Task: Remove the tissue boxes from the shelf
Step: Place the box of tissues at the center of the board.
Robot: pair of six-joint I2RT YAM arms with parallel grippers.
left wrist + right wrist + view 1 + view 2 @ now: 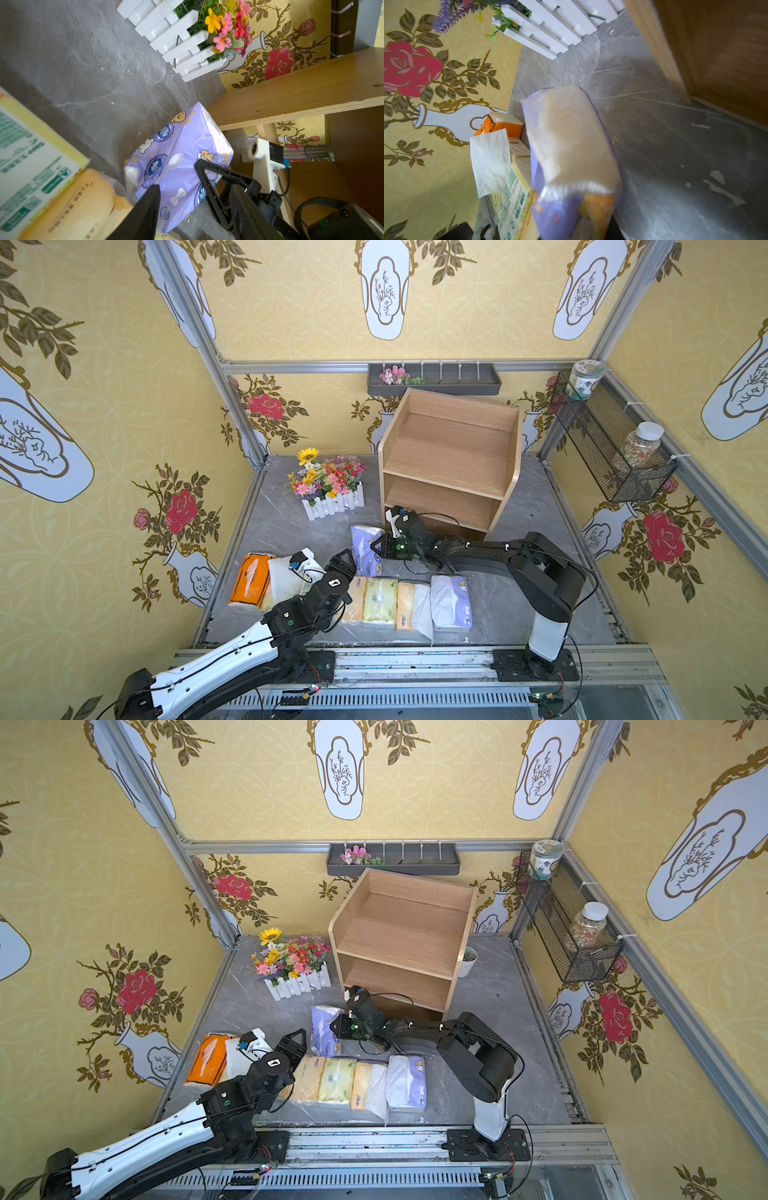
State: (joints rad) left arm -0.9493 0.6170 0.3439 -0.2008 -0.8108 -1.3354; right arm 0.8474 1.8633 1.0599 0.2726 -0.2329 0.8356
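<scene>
A: where's the lavender pack [365,549] right now?
B: off the shelf [453,448]. Up on end, tilted, over the desk [282,531], just in front of the shelf's front corner on the flower box [332,502] side. Can't tell if its lower end bears on the desk.
A: right end effector [376,548]?
B: tips are against the pack's side. The right wrist view is blurred and the pack fills only the middle of it. Can't tell whether the fingers pinch it or stand slack.
A: left end effector [348,560]?
B: fingers spread, the same pack just ahead of the tips. It hovers on the side of the pack away from the right arm, above the row.
A: row?
B: the other packs lie flat, side by side, along the desk's front edge, well in front of the shelf. The orange pack [251,578] is at the left arm's end, the green-label pack [380,599] mid-row and the second lavender pack [451,601] at the right arm's end. The cream packs [357,601] are in between.
</scene>
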